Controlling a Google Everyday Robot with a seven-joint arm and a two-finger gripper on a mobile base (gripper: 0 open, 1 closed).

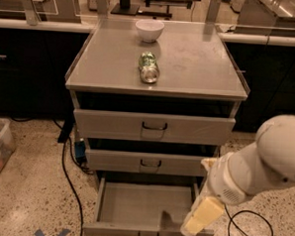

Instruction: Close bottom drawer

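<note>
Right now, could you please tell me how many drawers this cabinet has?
3. The top drawer is highest, the middle drawer directly below it, and the bottom drawer lowest, pulled far out; the tool hangs over its front right corner. None seem hidden.

Bottom drawer (143, 205) right corner behind hand (195, 224)

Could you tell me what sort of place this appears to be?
Probably a lab or workshop: a grey metal drawer cabinet stands on speckled floor, cables trail beside it, and dark counters line the back. The gripper hangs by the front corner of the open bottom drawer.
</note>
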